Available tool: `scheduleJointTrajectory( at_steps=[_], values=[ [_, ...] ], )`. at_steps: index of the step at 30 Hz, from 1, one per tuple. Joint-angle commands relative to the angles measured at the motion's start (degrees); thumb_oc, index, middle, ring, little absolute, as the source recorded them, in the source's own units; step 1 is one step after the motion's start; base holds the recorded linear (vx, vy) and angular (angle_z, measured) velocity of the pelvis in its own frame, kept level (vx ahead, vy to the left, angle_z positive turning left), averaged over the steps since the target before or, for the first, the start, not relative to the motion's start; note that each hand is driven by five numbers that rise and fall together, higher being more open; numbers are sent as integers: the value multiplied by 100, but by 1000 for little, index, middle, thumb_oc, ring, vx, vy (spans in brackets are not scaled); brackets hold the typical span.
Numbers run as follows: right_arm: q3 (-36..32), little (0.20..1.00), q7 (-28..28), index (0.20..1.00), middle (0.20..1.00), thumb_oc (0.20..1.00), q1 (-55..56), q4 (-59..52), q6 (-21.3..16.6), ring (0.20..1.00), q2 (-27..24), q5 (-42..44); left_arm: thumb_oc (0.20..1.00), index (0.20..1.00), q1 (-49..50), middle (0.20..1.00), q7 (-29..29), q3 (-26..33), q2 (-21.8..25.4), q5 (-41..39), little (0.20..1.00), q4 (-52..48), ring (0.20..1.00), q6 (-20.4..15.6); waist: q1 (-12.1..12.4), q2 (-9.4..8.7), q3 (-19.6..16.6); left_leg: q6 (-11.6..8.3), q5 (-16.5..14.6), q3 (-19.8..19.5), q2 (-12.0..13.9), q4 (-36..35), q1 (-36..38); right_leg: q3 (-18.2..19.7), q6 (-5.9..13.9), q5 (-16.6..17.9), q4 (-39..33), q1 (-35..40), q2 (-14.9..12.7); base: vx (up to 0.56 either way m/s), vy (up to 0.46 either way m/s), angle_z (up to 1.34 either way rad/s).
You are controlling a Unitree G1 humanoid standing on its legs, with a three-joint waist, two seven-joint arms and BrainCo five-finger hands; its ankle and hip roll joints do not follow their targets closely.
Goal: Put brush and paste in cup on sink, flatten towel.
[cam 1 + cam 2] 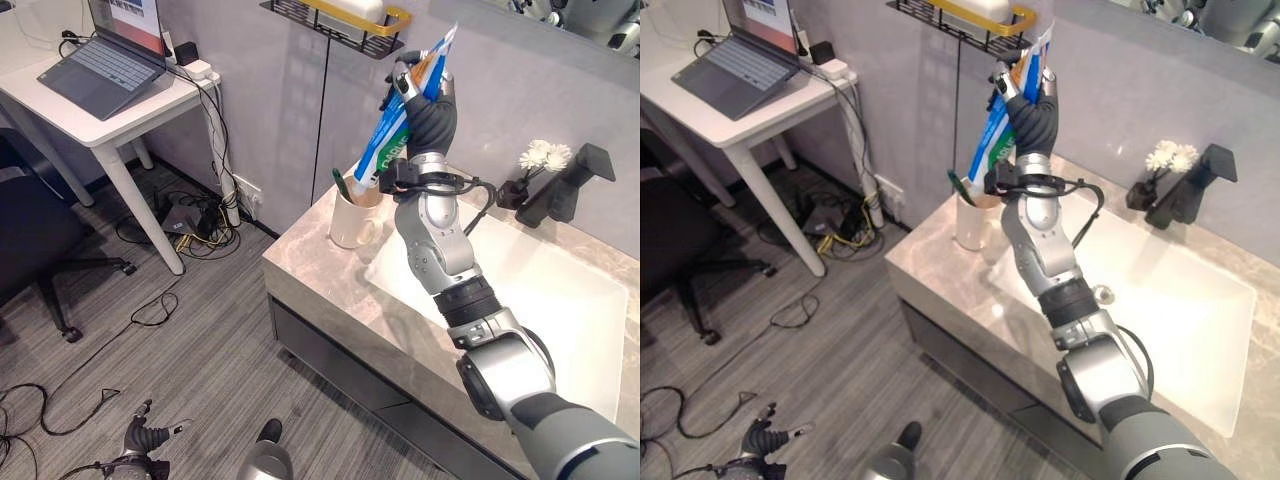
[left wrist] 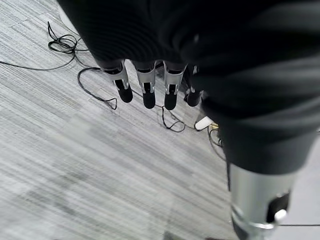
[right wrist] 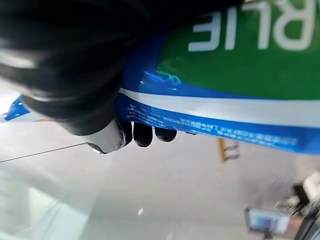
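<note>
right hand (image 1: 1032, 112) gripping paste (image 1: 992, 140) (over cup (image 1: 970, 222))

Grey wood-grain floor (image 1: 190, 350), grey wall (image 1: 270, 90), white desk (image 1: 100, 125) with laptop (image 1: 100, 65), black office chair (image 1: 30, 240)

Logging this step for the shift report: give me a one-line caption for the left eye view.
Right hand holds the toothpaste tube, lower end in the cup on the sink counter.

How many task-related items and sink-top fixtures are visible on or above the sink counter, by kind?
Toothpaste tube, held in the right hand above the cup: 1
Cup: 1
Green toothbrush standing in the cup: 1
Black faucet: 1
White flower decoration: 1
Total: 5
</note>
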Motion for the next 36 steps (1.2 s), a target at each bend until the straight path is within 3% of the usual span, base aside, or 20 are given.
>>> scheduleJointTrajectory(
  at_steps=[1, 19, 20, 21, 22, 23, 33, 36],
  values=[
    [-42, 200, -101, 200, 200, 200, -744, -12, -211, 200, -262, -270, 1000, 1000, -169, 1000, 31, -304, 253, 137, 1000, 281, 1000, -50, 154, -54, -137, 167, -2, -444, 4, -252, -117, 107, 380, -64, 39, 522, -404, 16, 7, 8],
    [67, 200, -399, 200, 200, 200, -592, -70, -76, 200, -357, -1347, 1000, 1000, -474, 1000, 157, -528, 79, 338, 1000, 849, 1000, 8, 282, -168, -20, 195, -6, -623, -54, -252, -226, -22, 397, -81, 39, 523, -366, 6, 1, 2],
    [79, 395, -380, 395, 395, 395, -565, -92, -78, 395, -351, -1358, 1000, 1000, -473, 1000, 157, -527, 73, 342, 1000, 847, 1000, 14, 278, -171, -19, 197, -9, -623, -53, -252, -221, -18, 397, -78, 39, 522, -364, 0, 0, 0],
    [94, 529, -387, 529, 529, 529, -546, -91, -68, 529, -345, -1380, 1000, 1000, -480, 1000, 165, -535, 59, 350, 1000, 870, 1000, 16, 272, -172, -19, 199, -10, -620, -53, -252, -216, -8, 394, -82, 39, 520, -362, 0, 0, 0],
    [100, 733, -384, 733, 733, 733, -534, -91, -70, 733, -350, -1400, 1000, 1000, -482, 1000, 171, -538, 51, 357, 1000, 870, 1000, 13, 265, -174, -15, 201, -12, -613, -52, -252, -211, -5, 394, -79, 39, 518, -362, 0, 0, 0],
    [130, 1000, -372, 1000, 1000, 1000, -496, -94, -61, 1000, -329, -1409, 1000, 1000, -481, 1000, 172, -559, 32, 355, 1000, 852, 1000, 19, 253, -177, -22, 206, -20, -600, -53, -252, -200, 6, 394, -81, 39, 515, -358, 0, 0, 0],
    [131, 1000, -379, 1000, 1000, 1000, -493, -58, -28, 1000, -311, -1422, 1000, 1000, -459, 1000, 179, -616, 40, 306, 1000, 629, 1000, -22, 183, -140, -84, 205, -38, -538, -29, -252, -144, 65, 395, -82, 39, 514, -366, 0, 0, 0],
    [4, 1000, -581, 1000, 1000, 1000, -468, -216, 45, 1000, -397, -1765, 1000, 1000, -355, 1000, 17, -690, 175, 90, 1000, -166, 1000, -108, 169, -66, -96, 228, 80, -517, -66, -252, -168, 8, 359, 24, 39, 481, -407, -100, 42, 0]
  ],
)
